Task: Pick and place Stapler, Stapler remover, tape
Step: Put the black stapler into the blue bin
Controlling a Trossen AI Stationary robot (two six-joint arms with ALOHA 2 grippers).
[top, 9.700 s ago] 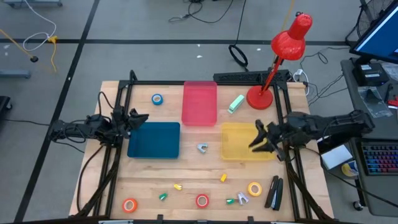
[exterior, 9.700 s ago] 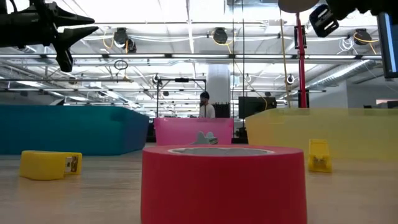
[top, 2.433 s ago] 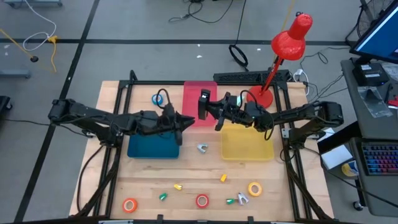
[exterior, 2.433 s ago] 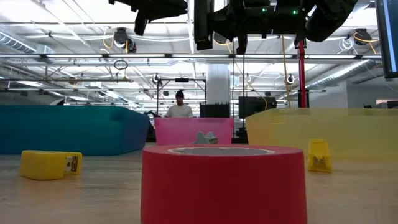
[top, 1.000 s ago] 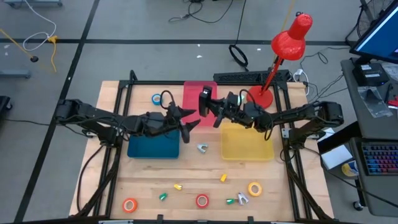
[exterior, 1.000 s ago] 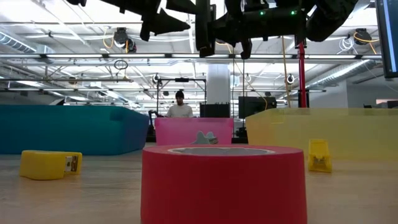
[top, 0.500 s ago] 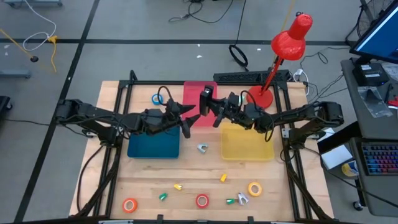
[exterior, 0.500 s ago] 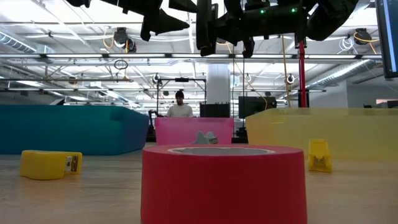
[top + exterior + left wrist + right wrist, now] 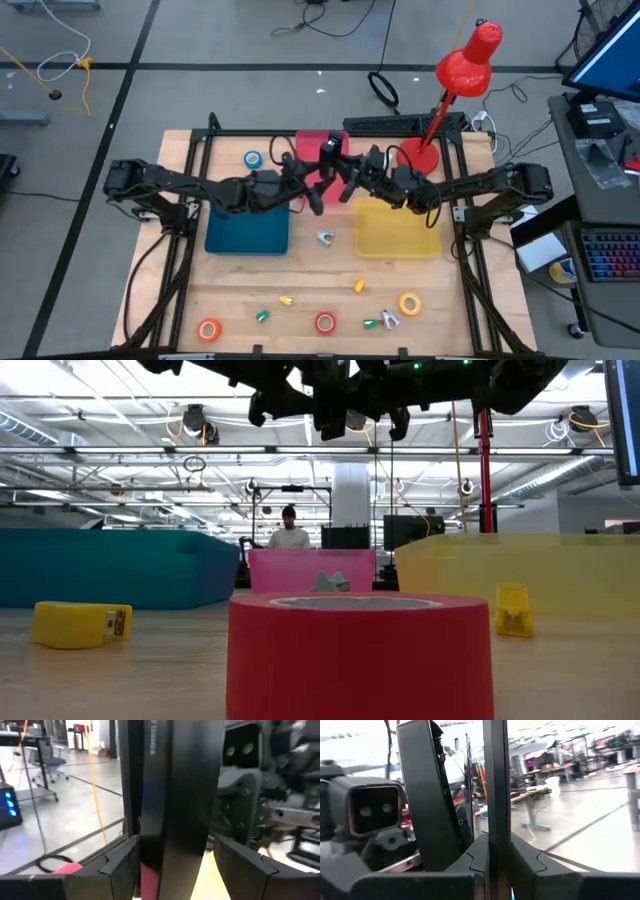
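Stapler (image 9: 328,158) is hanging upright over the pink tray (image 9: 322,192), pinched in the right gripper (image 9: 336,168). Left gripper (image 9: 312,188) is sitting just beside it w/ fingers spread apart either side of the stapler. Blue tape (image 9: 253,159) is lying at the table's far side; orange (image 9: 208,329), red (image 9: 325,322) & yellow (image 9: 409,303) rolls are lying along the near edge. Remover (image 9: 326,237) is lying btw the blue tray (image 9: 247,226) & yellow tray (image 9: 398,236).

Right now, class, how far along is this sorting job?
Done: nothing visibly sorted; the yellow tray holds nothing. In hand: the right claw grips the black stapler over the pink tray, the left claw beside it. To do: red tape, yellow tape and a staple remover on the table.
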